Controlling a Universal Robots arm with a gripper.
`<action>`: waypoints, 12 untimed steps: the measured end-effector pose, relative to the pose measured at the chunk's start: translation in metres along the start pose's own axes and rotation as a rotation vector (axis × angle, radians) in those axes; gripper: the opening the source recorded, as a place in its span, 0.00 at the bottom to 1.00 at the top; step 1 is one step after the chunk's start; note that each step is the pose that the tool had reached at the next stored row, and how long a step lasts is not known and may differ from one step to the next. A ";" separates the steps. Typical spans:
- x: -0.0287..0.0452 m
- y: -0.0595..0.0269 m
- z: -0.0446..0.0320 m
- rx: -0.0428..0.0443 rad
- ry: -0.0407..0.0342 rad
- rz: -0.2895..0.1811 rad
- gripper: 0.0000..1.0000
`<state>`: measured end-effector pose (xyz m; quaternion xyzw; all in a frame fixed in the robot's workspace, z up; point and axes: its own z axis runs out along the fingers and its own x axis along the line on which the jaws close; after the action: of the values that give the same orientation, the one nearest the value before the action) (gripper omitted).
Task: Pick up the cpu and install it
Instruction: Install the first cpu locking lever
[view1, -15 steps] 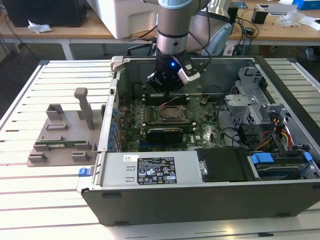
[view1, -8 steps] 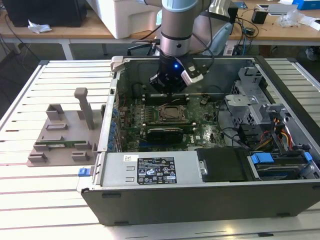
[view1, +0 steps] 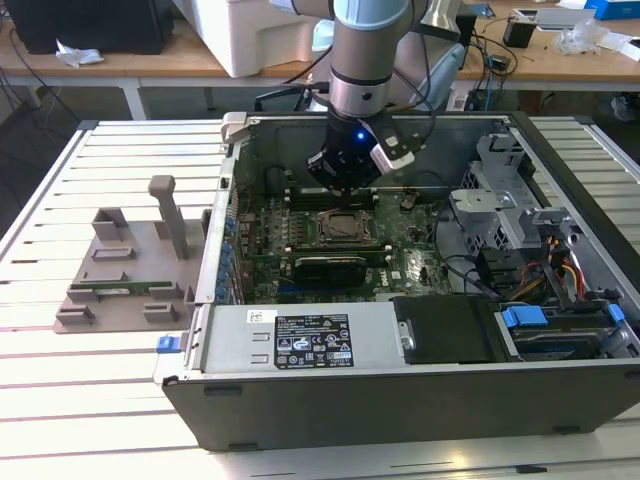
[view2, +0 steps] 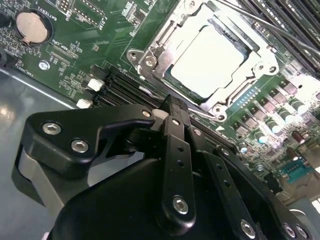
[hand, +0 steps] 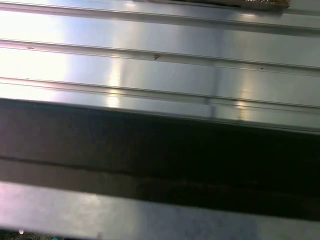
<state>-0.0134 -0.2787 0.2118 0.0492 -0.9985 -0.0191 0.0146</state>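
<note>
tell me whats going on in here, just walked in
A robot arm is working inside an open computer case lying on a slatted table. Its gripper hangs just above the motherboard, close to the socket frame. In the second wrist view the cpu already sits inside that frame, silvery top up, and the frame looks not yet clamped over it. A grey plastic tray rests outside the case, at the exterior view's left.

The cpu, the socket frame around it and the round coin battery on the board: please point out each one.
cpu (view2: 210, 62), second wrist view, on the middle of its bright metal top.
socket frame (view2: 150, 60), second wrist view, on its metal corner beside the cpu.
coin battery (view2: 31, 26), second wrist view, on its round face.
</note>
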 end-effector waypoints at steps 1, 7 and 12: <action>-0.0009 -0.0001 0.0006 0.0000 0.0001 0.000 0.11; -0.0085 -0.0010 0.0044 -0.0002 0.0010 0.000 0.11; -0.0110 -0.0043 0.0078 0.0005 0.0014 0.000 0.11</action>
<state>-0.0023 -0.2816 0.2035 0.0492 -0.9985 -0.0188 0.0153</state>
